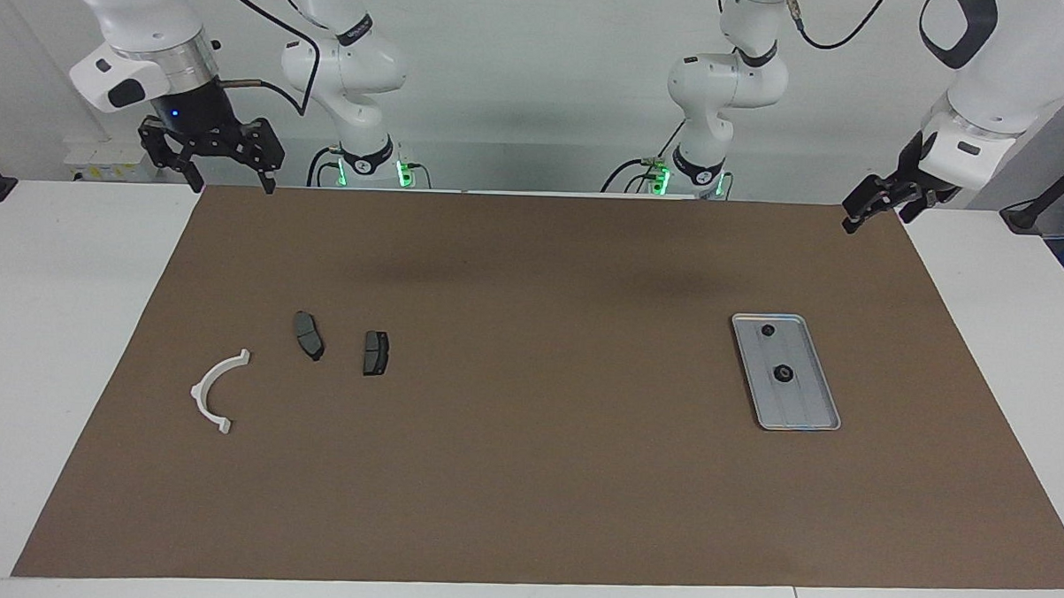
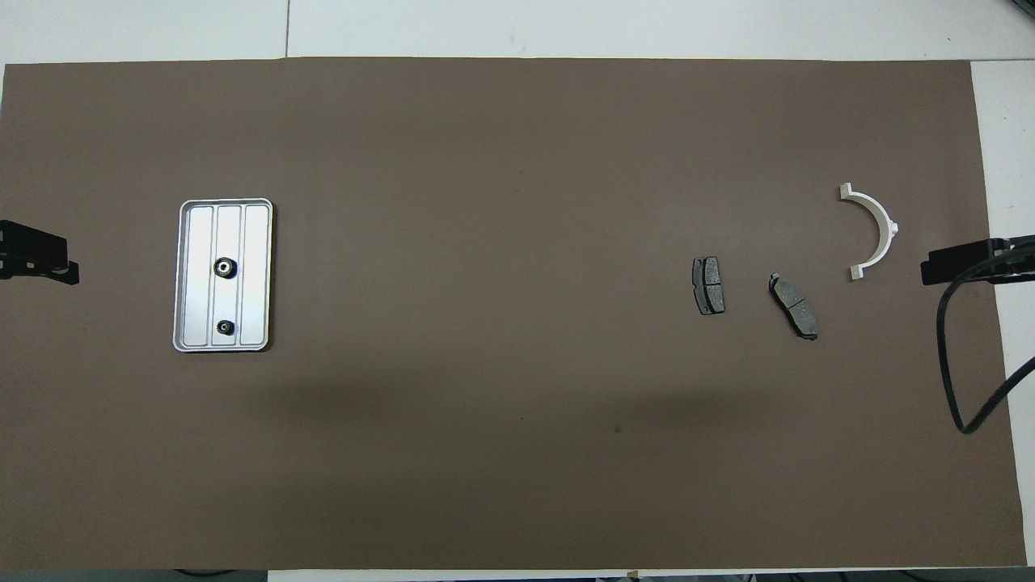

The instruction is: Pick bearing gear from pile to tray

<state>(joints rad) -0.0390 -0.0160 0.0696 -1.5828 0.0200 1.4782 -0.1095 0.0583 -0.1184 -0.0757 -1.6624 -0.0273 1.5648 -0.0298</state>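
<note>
Two black bearing gears (image 1: 782, 373) lie in the tray (image 1: 825, 407) at the left arm's end of the worktop (image 1: 526, 476). The right gripper (image 1: 226, 178) hangs with open, empty fingers; the left gripper (image 1: 864, 211) waits raised, its fingers open too.

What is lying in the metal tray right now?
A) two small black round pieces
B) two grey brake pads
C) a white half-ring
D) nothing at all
A: two small black round pieces lie in the tray, while the white half-ring and both brake pads lie on the mat toward the right arm's end of the table.
</note>
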